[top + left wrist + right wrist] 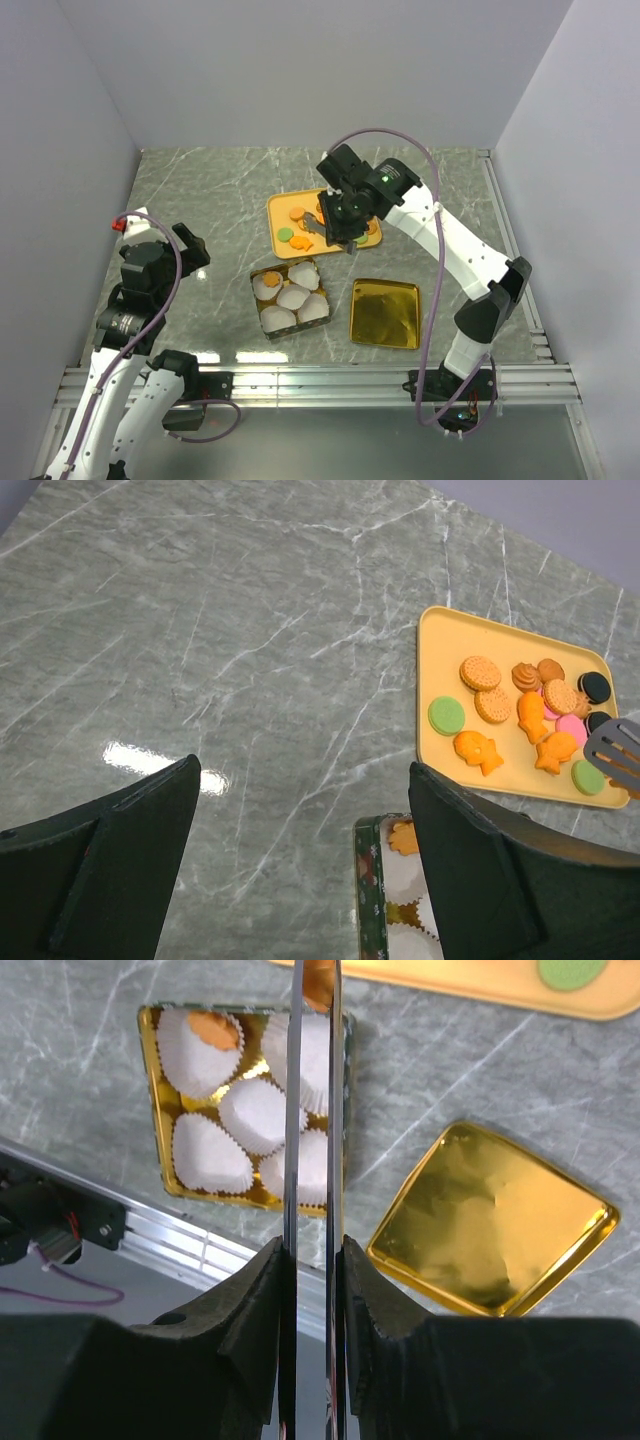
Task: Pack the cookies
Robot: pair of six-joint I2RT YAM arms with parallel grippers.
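Note:
The cookies (298,222) (520,705), mostly orange with green, pink and black ones, lie on a yellow tray (280,204) (440,640). My right gripper (338,226) (312,1250) hangs over the tray's right half, shut on metal tongs (290,1110) (614,746). An orange cookie (318,984) shows between the tongs' tips. One orange cookie (213,1028) (404,837) lies in a paper cup in the tin (256,300) (150,1080). My left gripper (188,250) (305,770) hangs open over bare table, left of the tin.
A gold lid (385,312) (490,1220) lies right of the tin. Several white pleated paper cups (300,298) (250,1110) fill the tin. Grey walls close in the table on three sides, and an aluminium rail (320,380) runs along the near edge.

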